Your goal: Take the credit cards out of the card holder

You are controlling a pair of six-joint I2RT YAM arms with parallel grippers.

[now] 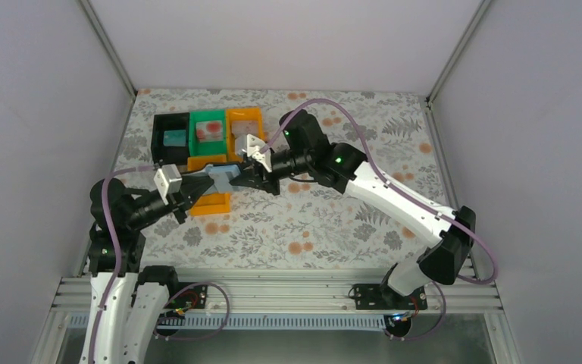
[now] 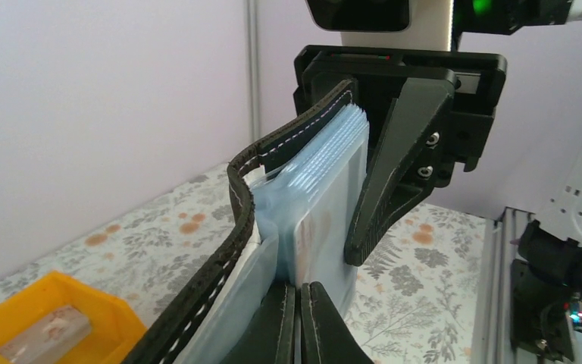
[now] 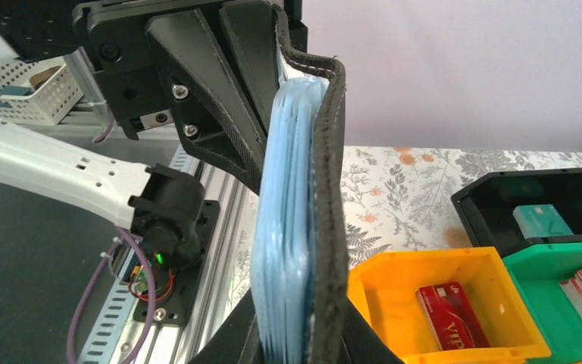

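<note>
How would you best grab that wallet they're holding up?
Likely at one end of the wallet, coming end-on and pinching black cover and blue sleeves together, as the right gripper does: the sleeves alone fan loosely.

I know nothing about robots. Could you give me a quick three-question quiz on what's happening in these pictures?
1. True or false: the folding black card holder with pale blue sleeves lies flat on the floral table.
2. Which square plastic tray holds the thin red card? A black; B green; C orange.
3. What grips the card holder?
Key: 1 false, it is held up off the table. 2 C, the orange tray. 3 Only the right gripper, shut on it.
</note>
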